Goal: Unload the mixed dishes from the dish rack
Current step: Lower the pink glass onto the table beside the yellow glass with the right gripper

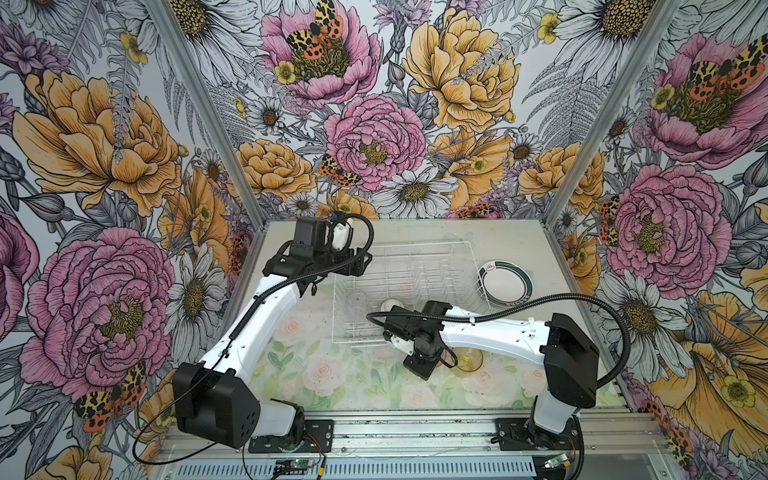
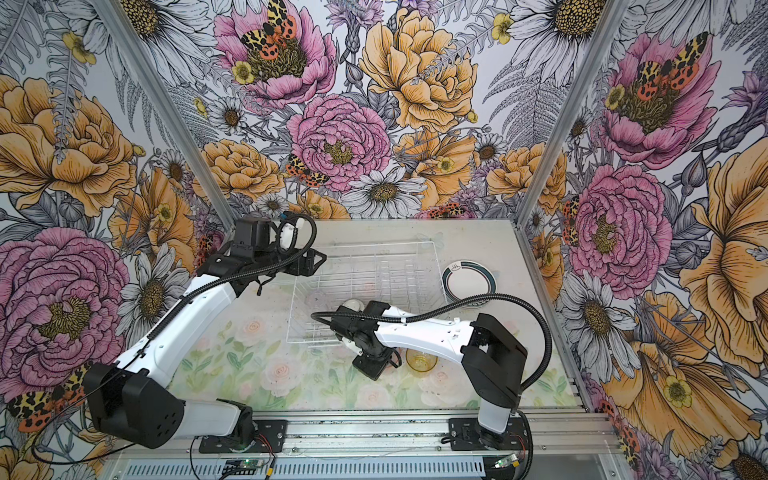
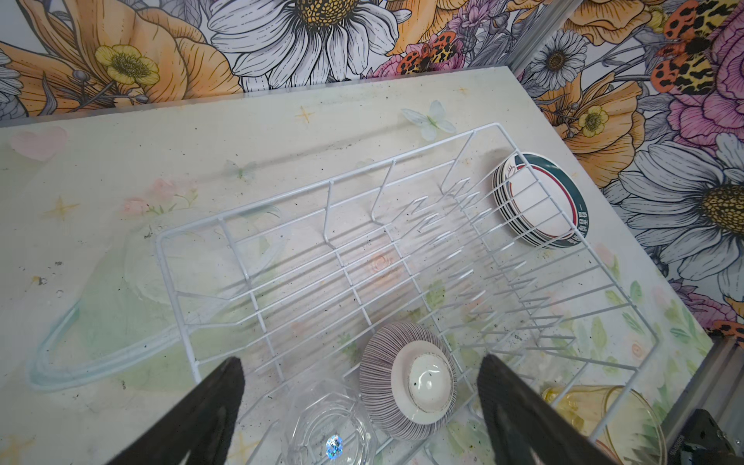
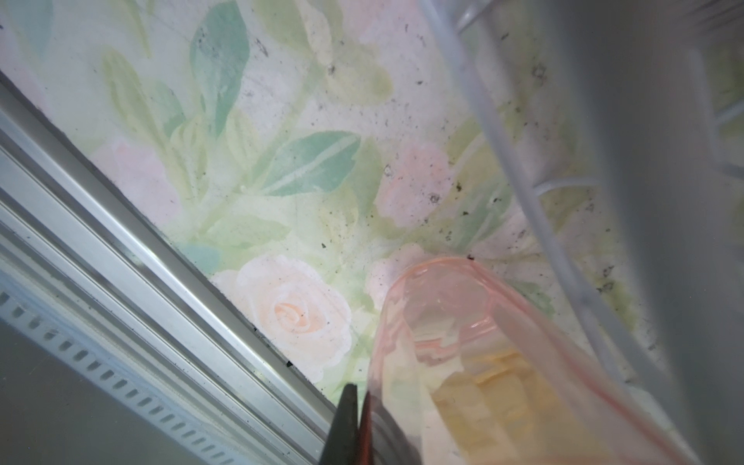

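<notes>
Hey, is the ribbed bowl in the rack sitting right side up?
No, the bowl lies upside down in the rack, with its white foot facing up.

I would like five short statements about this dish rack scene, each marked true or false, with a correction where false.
1. The plates lie inside the dish rack. False: they are stacked on the table, outside the rack.
2. The ribbed bowl lies upside down in the rack. True.
3. The left gripper is open and holds nothing. True.
4. The right gripper holds the amber tumbler. False: it is shut on the pink tumbler; the amber one stands on the table.
5. The clear tumbler is in the rack, beside the bowl. True.
</notes>
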You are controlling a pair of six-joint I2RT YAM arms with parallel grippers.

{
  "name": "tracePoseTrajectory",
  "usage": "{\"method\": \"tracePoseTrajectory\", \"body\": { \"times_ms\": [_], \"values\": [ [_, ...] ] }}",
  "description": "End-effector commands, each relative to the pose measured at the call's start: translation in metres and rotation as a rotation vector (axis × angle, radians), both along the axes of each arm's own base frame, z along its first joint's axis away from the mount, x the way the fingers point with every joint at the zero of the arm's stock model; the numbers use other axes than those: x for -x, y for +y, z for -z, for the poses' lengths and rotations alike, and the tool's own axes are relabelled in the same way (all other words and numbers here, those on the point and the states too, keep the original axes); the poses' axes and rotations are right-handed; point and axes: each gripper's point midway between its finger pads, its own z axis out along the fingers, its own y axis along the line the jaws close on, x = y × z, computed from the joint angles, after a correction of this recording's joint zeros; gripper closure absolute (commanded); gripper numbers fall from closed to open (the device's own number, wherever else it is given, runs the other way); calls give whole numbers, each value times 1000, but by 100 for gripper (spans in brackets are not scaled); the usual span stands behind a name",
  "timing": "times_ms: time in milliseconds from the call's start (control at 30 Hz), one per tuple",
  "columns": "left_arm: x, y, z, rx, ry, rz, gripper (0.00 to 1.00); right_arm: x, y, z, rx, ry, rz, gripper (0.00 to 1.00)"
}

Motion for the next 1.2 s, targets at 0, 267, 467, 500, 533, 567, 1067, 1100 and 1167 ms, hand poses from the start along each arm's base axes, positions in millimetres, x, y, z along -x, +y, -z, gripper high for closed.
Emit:
{"method": "tracePoseTrajectory", "body": {
  "times_ms": [0, 267, 467, 500, 533, 567, 1067, 1100, 1167],
  "values": [
    [-2, 5, 6, -16, 9, -10, 8, 1, -12, 18, 64, 23, -2, 100],
    [-1, 4, 5, -13, 6, -6, 8, 3, -17, 24, 88, 29, 3, 99],
    [-1, 4, 3, -12, 3, -6, 8, 1, -19, 24, 98, 17, 8, 94],
    [-1, 4, 2, -11, 1, -6, 7, 1, -19, 24, 98, 15, 10, 94],
    [-1, 5, 2, -11, 0, -6, 8, 0, -20, 24, 101, 9, 14, 94],
    [-1, 5, 2, -12, 0, -8, 7, 0, -20, 24, 104, 6, 13, 95],
    [-1, 3, -3, -4, -8, 1, 7, 11, -25, 16, 103, -13, 27, 98],
    [-1, 3, -3, -4, -8, 1, 8, 10, -26, 17, 110, -17, 25, 98],
    [-1, 3, -4, -1, -9, 0, 8, 10, -26, 17, 113, -19, 22, 98]
  ]
}}
